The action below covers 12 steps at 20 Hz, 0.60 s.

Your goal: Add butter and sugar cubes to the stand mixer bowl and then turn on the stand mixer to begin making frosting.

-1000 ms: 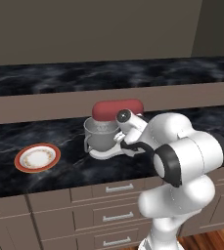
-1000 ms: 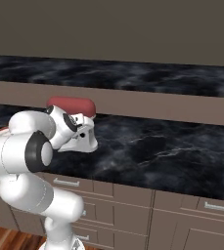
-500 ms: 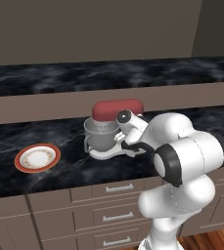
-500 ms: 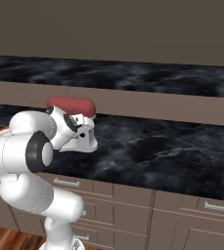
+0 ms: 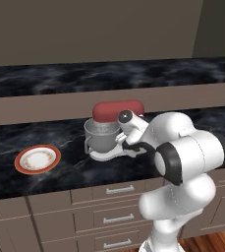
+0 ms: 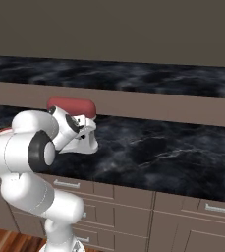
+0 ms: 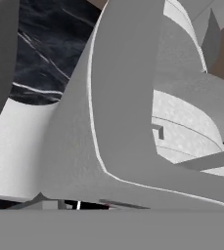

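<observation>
White stand mixer with dark red head (image 5: 118,112) stands on the black marble counter (image 5: 60,172), grey metal bowl (image 5: 102,136) seated beneath. Arm's hand pressed close at the mixer's right side; claw's spread cannot be told. Orange-rimmed plate (image 5: 37,159) looks bare, so loading seems done, switching on left.

The stand mixer bowl (image 5: 101,136) sits under the stand mixer (image 5: 117,111) head; plate (image 5: 37,159) left on the counter (image 5: 65,172).

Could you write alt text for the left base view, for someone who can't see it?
A white robot arm reaches to a stand mixer with a dark red head and grey stand mixer bowl on a black marble counter. An orange-rimmed plate lies to the left.
</observation>
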Available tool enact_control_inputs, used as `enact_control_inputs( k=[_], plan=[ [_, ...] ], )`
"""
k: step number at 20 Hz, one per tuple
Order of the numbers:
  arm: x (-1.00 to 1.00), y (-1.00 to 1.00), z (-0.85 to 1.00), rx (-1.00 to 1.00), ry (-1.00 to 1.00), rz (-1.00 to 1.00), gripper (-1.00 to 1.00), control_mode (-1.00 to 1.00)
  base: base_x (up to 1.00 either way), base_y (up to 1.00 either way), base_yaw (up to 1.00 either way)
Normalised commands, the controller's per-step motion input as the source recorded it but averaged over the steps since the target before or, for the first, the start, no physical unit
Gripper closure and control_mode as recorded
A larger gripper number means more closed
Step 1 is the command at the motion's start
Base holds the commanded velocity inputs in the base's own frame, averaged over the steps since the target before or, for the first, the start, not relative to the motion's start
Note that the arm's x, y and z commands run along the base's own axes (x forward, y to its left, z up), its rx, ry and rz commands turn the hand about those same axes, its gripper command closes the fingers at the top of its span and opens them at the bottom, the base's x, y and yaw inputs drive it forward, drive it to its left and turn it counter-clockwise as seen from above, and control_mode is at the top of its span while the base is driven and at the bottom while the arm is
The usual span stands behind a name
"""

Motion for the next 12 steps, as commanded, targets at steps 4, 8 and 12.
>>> enact_control_inputs(
  k=[4, 8, 12],
  plan=[
    [0.23, 0.0, -0.07, 0.0, 0.03, 0.0, 1.0, -1.0, 0.0, 0.0, 0.0],
    [0.21, 0.0, -0.01, 0.0, 0.02, 0.0, 1.0, -1.0, 0.0, 0.0, 0.0],
    [0.11, 0.0, 0.0, 0.05, 0.02, 0.0, 1.0, -1.0, 0.0, 0.0, 0.0]
  ],
)
